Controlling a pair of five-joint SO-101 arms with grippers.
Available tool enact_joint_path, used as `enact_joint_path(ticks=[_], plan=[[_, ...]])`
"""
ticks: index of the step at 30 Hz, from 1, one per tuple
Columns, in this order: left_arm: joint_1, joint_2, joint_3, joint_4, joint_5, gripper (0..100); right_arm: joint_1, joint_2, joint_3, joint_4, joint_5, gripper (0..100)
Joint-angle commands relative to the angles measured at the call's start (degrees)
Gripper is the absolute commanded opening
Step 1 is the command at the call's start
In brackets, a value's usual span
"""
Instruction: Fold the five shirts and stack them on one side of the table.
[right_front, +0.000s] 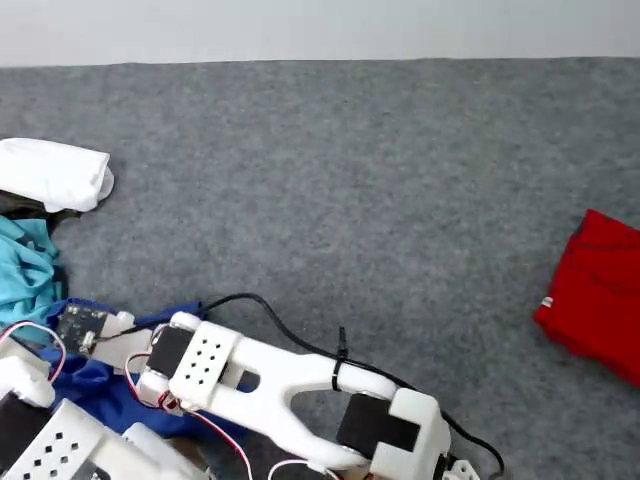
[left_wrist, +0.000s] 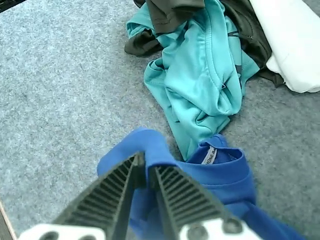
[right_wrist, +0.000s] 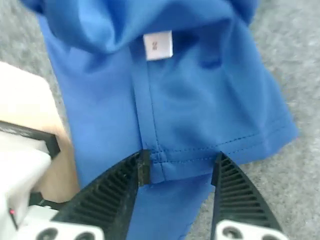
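Left jaws pinch a fold of the blue shirt (left_wrist: 222, 172) beside the teal shirt (left_wrist: 200, 85) on the bench (left_wrist: 60, 90), while right jaws gape astride its hem, likely to spread it flat.

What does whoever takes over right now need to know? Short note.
Left gripper: jaws shut on a fold of the blue shirt.
Right gripper: jaws open, astride the blue shirt's hem.
Teal shirt, dark shirt and white shirt piled at the table's left edge in the high view; red shirt alone at the right edge.
Done: red shirt looks folded, nothing stacked.
Left: fold the rest, stack all five on one side.
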Motion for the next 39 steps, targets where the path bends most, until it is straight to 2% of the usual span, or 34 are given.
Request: enact_joint_path(ticks=[1, 6, 14, 31, 39], plan=[[0.09, -0.62, -0.48, -1.58, 0.26, 0, 0.66, 0.4, -3.52, -1.19, 2.55, 21.2], [0.09, -0.62, -0.48, -1.32, 0.26, 0, 2.07, 2.59, -3.6, -1.98, 5.36, 20.9], [0.09, -0.62, -0.31, -1.23, 0.26, 0, 4.44, 2.86, -5.98, -8.75, 5.63, 20.9], [0.18, -0.62, -0.75, -1.49, 0.26, 0, 3.91, 0.31, -9.85, -4.0, 5.71, 20.9], [0.35, -0.62, -1.63, -1.58, 0.18, 0, 5.05, -1.89, -9.85, 3.38, 10.02, 20.9]])
